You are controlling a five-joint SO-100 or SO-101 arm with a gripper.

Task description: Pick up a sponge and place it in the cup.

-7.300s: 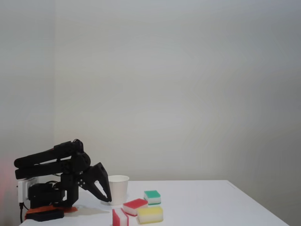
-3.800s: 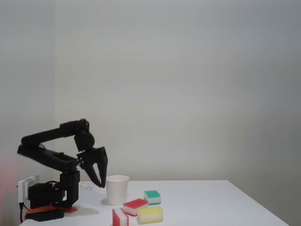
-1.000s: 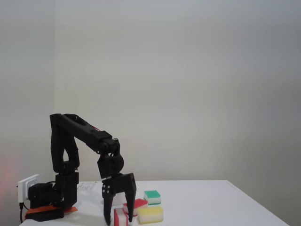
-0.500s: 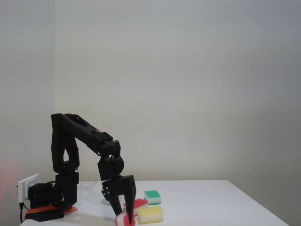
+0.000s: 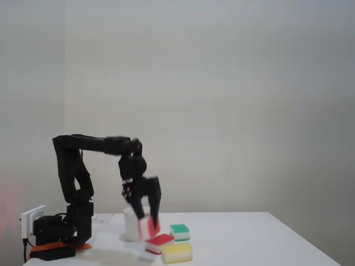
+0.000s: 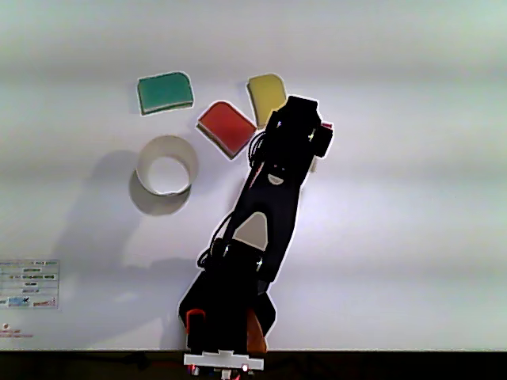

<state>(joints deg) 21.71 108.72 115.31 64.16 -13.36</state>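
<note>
In the fixed view my gripper (image 5: 147, 221) hangs above the table, shut on a red-and-white sponge (image 5: 150, 228) that is off the surface and blurred by motion. The white cup (image 5: 130, 226) stands just behind and to the left of it, partly hidden by the fingers. In the other view the arm (image 6: 273, 190) reaches over the spot right of the cup (image 6: 150, 203), and a sliver of the held sponge (image 6: 326, 126) peeks out at its head. A second red-topped sponge (image 5: 160, 240) (image 6: 226, 128) lies flat on the table beside the cup.
A green-topped sponge (image 5: 179, 231) (image 6: 165, 92) and a yellow sponge (image 5: 177, 252) (image 6: 265, 93) lie near the red one. A white socket block (image 5: 31, 220) sits by the arm's base at the left. A printed label (image 6: 28, 283) lies on the table.
The gripper came down over the front red-and-white sponge, shut on it, and has now lifted it up and back towards the cup. The arm's forearm has risen until nearly level.
</note>
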